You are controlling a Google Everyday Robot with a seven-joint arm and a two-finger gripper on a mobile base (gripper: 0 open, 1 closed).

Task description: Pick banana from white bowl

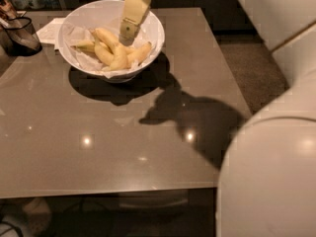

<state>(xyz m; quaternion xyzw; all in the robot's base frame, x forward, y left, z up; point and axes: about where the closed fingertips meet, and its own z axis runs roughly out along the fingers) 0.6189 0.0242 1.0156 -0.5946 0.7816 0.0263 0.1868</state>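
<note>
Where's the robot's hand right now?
In the camera view, the hand hangs at top centre, over the far side of the white bowl, just above the bananas.
</note>
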